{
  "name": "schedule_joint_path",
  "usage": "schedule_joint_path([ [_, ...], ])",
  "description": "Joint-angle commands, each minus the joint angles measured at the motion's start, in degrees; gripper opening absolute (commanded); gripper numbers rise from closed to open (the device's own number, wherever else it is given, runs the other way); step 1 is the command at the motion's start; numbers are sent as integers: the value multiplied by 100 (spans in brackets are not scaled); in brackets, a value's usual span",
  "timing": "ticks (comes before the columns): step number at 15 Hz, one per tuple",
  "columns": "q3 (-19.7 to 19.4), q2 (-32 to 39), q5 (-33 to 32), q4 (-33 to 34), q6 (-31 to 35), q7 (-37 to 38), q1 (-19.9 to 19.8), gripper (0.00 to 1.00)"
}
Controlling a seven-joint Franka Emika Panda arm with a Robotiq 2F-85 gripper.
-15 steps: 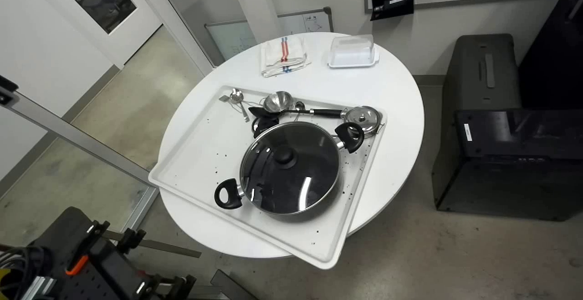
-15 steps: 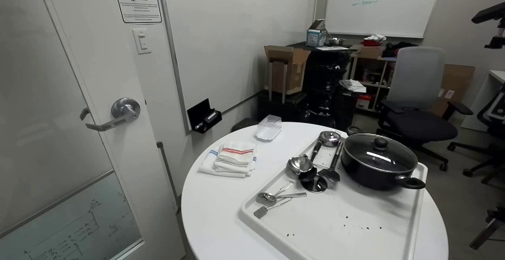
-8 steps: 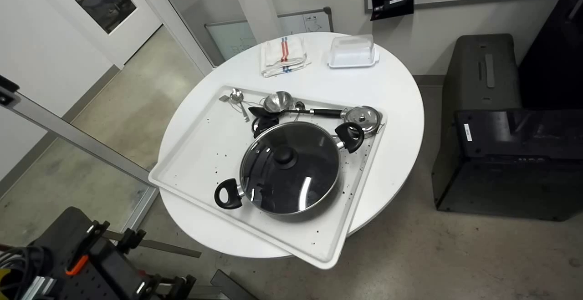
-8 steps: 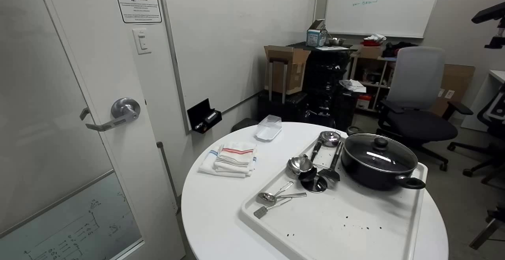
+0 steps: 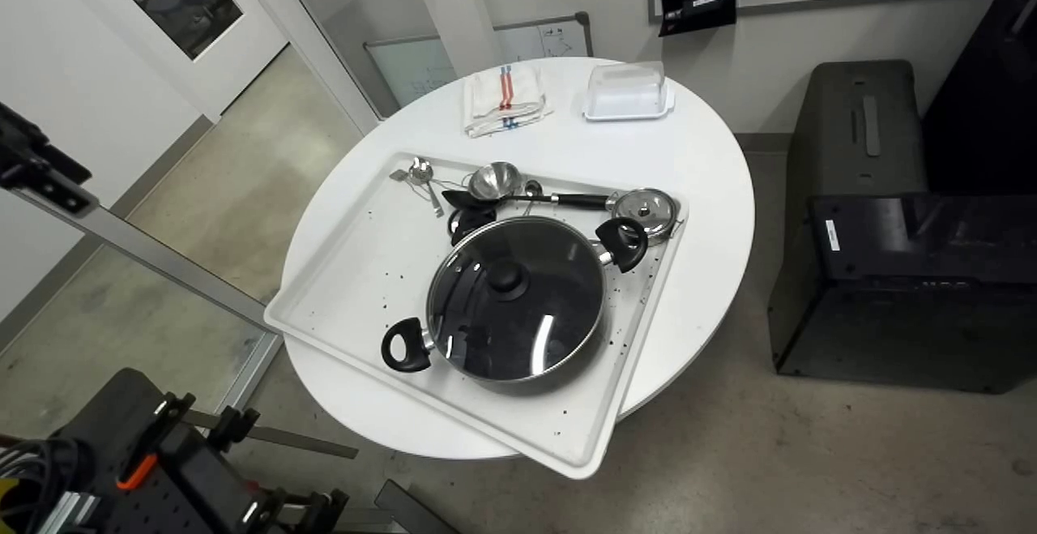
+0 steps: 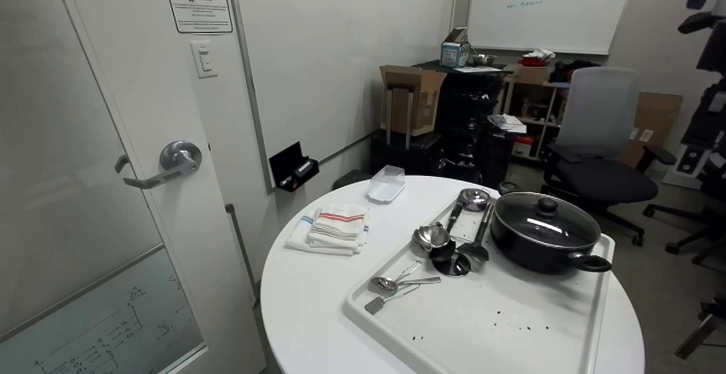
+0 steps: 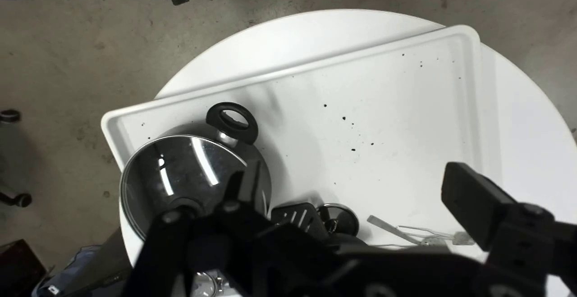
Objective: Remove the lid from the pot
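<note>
The clear glass lid (image 5: 539, 295) with its metal rim and black centre knob lies on the black pot (image 6: 527, 256) in both exterior views. The pot stands on the tray with its two black loop handles outward. In the wrist view the lid (image 7: 180, 175) and one pot handle (image 7: 232, 123) are at the left; my left finger covers part of the pot and lid. My gripper (image 7: 354, 180) is open and empty, high above the tray, its gap to the side of the pot. In an exterior view a dark part of my gripper (image 5: 40, 165) shows at the left edge.
The white tray (image 5: 332, 315) overhangs the round white table (image 5: 713, 194). Utensils crowd the pot: a metal ladle (image 5: 495, 181), a black spatula (image 6: 475, 249), small spoons (image 6: 385, 285) and a round metal tool (image 5: 646, 211). A folded towel (image 5: 504, 100) and a clear-topped dish (image 5: 625, 95) stand behind.
More of my gripper has come into an exterior view at the left edge, and more of my arm shows at the right edge in an exterior view. The pot, lid and utensils have not moved.
</note>
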Motion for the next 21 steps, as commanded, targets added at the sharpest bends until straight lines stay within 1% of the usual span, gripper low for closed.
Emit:
schedule_joint_path([
  [1, -357, 625, -273, 216, 278, -332, -241, 100],
  [4, -698, 1047, -475, 368, 519, -598, -470, 100],
  [6, -914, 1308, -518, 507, 611, -812, -554, 100],
  [9, -1212, 1756, -459, 802, 697, -1226, -609, 100],
  [12, -1476, 2310, -363, 1243, 729, -1647, -639, 100],
  [16, -1696, 3012, -294, 1907, 689, -1964, -683, 100],
  [21, -1793, 3837, -14, 2633, 852, -2170, -742, 100],
])
